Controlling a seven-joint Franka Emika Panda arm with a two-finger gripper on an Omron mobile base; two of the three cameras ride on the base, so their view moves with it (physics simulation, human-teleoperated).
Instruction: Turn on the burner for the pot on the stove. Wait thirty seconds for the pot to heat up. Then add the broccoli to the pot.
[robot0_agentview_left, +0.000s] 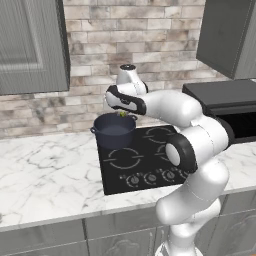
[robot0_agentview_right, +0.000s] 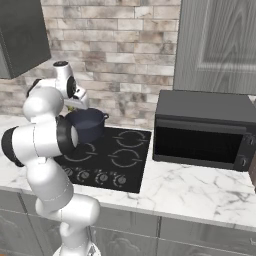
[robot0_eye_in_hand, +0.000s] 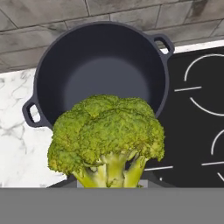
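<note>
Broccoli (robot0_eye_in_hand: 107, 135) hangs over pot (robot0_eye_in_hand: 100, 70) on stove (robot0_eye_in_hand: 197, 109), seemingly gripped.

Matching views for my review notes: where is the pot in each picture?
Left base view: pot centre-left, on the stove's back-left ring.
Right base view: pot left of centre, partly behind the arm.
Hand view: pot upper centre, behind the broccoli.
Shared landmark: the stove's ring marks beside it.

arm (robot0_agentview_left: 200, 135): glossy white rounded segments; joints: dark black bands; base column: white, bulbous
</note>
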